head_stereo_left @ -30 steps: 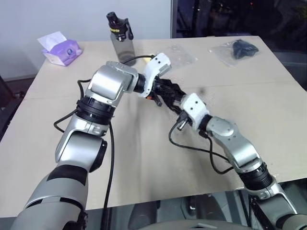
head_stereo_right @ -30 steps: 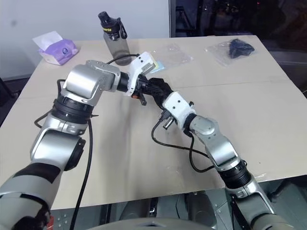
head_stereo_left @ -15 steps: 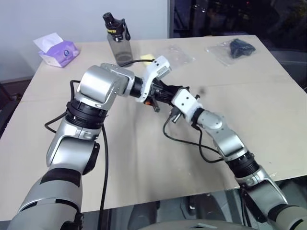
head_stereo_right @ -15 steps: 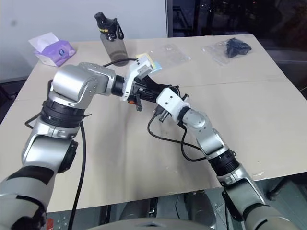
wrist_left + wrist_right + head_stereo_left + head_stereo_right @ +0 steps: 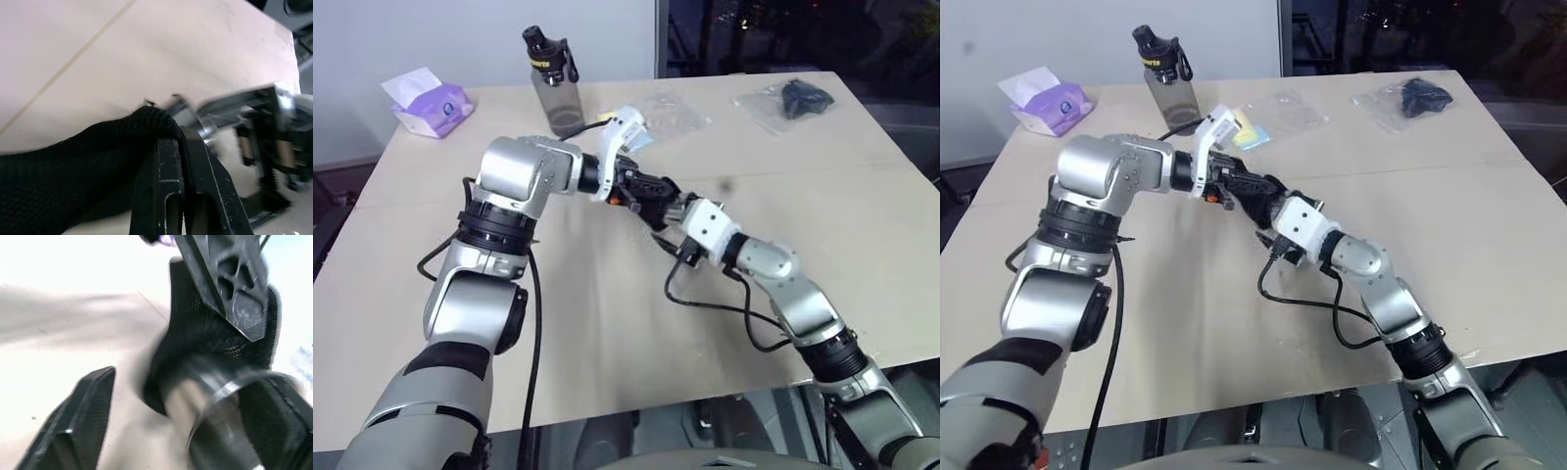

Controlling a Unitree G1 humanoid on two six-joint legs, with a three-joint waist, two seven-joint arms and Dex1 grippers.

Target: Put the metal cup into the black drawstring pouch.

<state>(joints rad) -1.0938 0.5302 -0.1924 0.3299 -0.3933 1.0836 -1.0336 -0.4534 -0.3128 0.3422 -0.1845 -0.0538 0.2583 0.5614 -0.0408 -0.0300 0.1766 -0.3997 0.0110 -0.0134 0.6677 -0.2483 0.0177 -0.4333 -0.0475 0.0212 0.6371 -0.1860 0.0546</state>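
My left gripper [image 5: 181, 134] is shut on the rim of the black drawstring pouch [image 5: 73, 161] and holds it above the middle of the table [image 5: 607, 323]. The metal cup [image 5: 220, 421], shiny and blurred, lies at the pouch's mouth [image 5: 210, 328] with its far end against the black fabric. My right gripper [image 5: 200, 382] meets the pouch from the right. Its fingers [image 5: 78, 431] stand apart, one inside the cup and one outside it, with a gap on one side. In the head views the two grippers meet at the pouch [image 5: 651, 191], and part of the cup shows there.
A grey bottle with a black cap [image 5: 551, 78] stands at the back. A purple tissue pack [image 5: 429, 98] lies at the back left. A clear bag with a black item [image 5: 798, 98] lies at the back right, and another clear bag [image 5: 675, 113] lies nearer the bottle.
The right gripper's fingers have spread apart, with one still inside the cup. The left wrist has rolled.
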